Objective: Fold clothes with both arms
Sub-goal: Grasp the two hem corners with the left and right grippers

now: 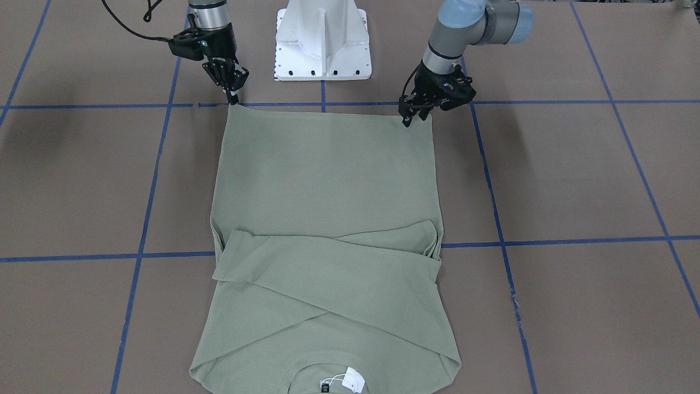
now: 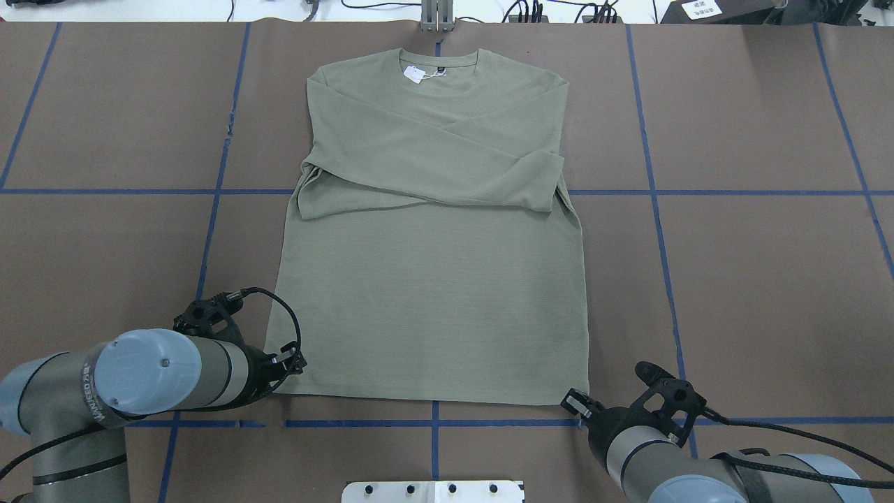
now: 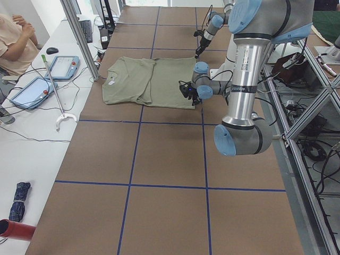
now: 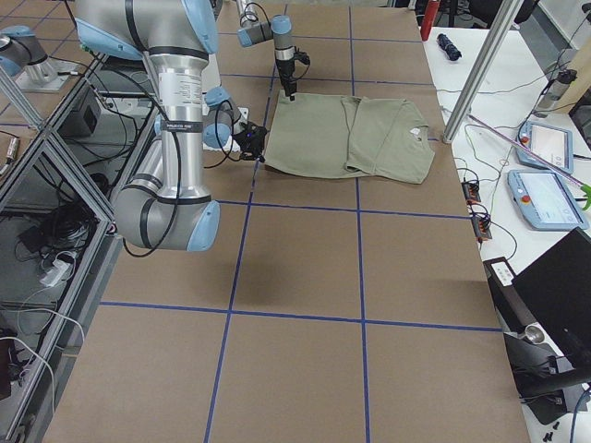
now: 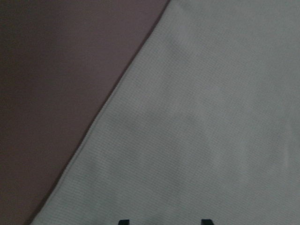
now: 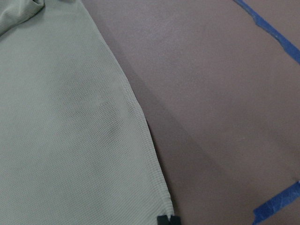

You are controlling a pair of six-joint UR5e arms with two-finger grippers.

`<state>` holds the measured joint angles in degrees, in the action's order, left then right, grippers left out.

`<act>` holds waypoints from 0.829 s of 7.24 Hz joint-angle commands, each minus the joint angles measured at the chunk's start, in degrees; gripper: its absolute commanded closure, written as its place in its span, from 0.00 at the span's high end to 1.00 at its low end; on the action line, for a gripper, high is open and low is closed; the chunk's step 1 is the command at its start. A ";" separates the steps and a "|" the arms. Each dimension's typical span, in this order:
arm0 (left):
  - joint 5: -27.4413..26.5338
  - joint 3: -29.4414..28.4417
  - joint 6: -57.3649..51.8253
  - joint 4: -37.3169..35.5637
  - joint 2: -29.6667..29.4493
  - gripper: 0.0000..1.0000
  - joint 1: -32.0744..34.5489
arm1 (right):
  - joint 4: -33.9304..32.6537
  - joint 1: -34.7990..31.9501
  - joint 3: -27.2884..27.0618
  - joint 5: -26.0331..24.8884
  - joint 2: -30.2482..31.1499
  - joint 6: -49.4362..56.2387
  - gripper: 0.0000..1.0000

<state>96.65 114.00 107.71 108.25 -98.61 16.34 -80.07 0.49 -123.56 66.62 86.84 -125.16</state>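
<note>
The pale green shirt lies flat on the brown table, collar and white hang tag at the far end. Both sleeves are folded across the chest. My left gripper hovers open over one near hem corner; in the left wrist view its fingertips stand apart above the cloth. My right gripper is at the other near hem corner. In the right wrist view its tips are close together right at the corner of the shirt, shut on it.
The white pedestal base stands between the arms, just behind the hem. Blue tape lines cross the brown table cover. A person sits at a side bench holding tablets and cables beyond the collar end.
</note>
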 commanded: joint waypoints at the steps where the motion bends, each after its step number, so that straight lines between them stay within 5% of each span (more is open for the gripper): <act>1: -0.06 2.19 -0.04 -5.14 0.61 0.57 -1.21 | 0.09 0.04 -0.01 0.00 -0.09 0.00 0.00; 4: -0.06 2.02 0.05 -5.41 0.96 0.55 -1.66 | 0.09 -0.05 -0.01 0.00 -0.09 0.00 0.00; 6: -0.15 2.02 0.05 -6.03 1.05 0.39 -1.66 | 0.00 0.04 -0.45 0.00 -0.09 0.00 0.00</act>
<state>96.57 116.02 107.75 102.48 -97.60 14.66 -80.05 0.46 -123.82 66.62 86.75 -125.16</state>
